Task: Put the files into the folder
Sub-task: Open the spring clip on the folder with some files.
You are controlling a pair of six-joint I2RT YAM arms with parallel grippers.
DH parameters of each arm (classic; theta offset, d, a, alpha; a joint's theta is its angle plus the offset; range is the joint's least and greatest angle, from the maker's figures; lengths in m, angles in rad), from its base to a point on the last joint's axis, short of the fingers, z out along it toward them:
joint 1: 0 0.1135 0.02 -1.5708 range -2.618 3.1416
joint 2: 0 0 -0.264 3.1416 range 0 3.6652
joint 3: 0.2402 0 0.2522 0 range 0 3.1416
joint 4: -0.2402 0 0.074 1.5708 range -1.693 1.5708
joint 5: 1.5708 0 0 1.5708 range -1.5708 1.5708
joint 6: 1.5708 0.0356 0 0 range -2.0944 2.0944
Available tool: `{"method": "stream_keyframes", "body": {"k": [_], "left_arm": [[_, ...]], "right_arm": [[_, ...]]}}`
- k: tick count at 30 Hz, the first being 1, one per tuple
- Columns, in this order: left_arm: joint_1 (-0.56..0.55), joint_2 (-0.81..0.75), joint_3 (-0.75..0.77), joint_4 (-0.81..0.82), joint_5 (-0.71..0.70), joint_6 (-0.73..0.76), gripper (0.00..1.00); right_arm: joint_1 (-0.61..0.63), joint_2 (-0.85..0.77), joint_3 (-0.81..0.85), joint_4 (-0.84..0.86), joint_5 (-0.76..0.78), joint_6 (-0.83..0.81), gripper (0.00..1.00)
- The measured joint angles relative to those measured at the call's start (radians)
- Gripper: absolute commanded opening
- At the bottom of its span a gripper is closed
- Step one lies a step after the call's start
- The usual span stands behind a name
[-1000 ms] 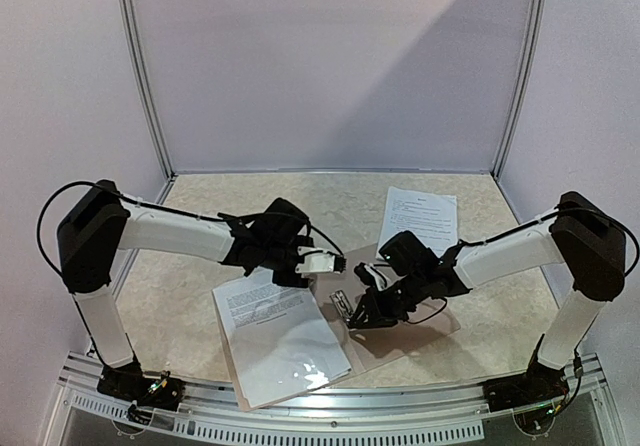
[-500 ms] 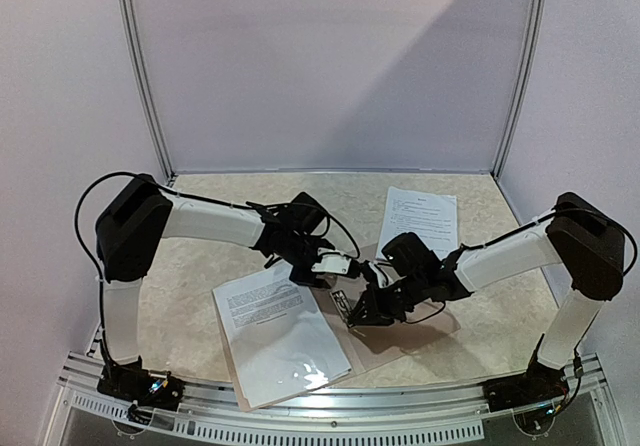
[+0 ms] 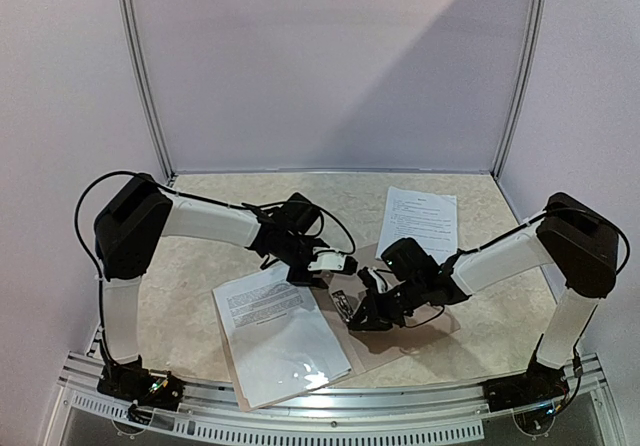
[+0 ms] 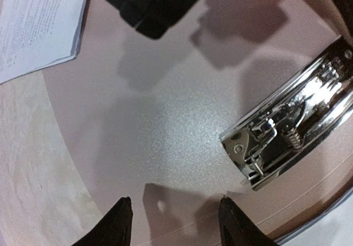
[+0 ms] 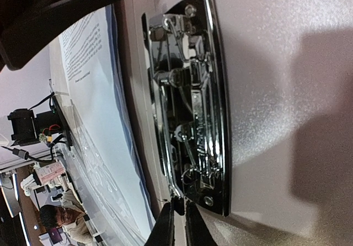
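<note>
The folder point(image 3: 430, 341) lies open at the middle of the worktop point(image 3: 200, 256) near edge, files point(image 3: 270, 311) on its left flap and toward the far right corner, the left gripper point(image 4: 175, 226) hovering half-wide and empty, the right gripper point(image 5: 179, 218) narrowed nearly closed at the end of the clip point(image 5: 193, 91).

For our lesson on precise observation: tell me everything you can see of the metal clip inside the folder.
The metal clip is a shiny chrome lever mechanism, long and narrow, with visible springs, rivets and a thin wire lever. It lies flat, fixed to the inner panel of the open tan folder, beside a printed sheet. The right gripper, fingertips nearly closed, meets one end; whether it pinches the clip is unclear.
</note>
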Motion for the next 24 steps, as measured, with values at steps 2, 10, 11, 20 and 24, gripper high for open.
{"method": "stream_keyframes", "body": {"k": [2,10,11,20,24], "left_arm": [[0.0,-0.001,-0.006,0.013,0.002,-0.005,0.55],[-0.007,-0.014,-0.045,0.068,-0.021,-0.006,0.54],[-0.008,-0.017,-0.051,0.075,-0.024,-0.005,0.54],[-0.014,-0.027,-0.074,0.107,-0.044,0.019,0.54],[-0.018,-0.027,-0.074,0.107,-0.053,0.034,0.54]], "right_arm": [[0.0,0.0,0.0,0.005,-0.002,0.0,0.06],[-0.005,0.011,0.0,0.017,-0.007,0.001,0.03],[-0.005,0.012,0.0,0.019,-0.008,0.002,0.03],[-0.013,0.016,-0.023,0.065,-0.019,0.021,0.01],[-0.014,0.017,-0.028,0.075,-0.019,0.026,0.0]]}}
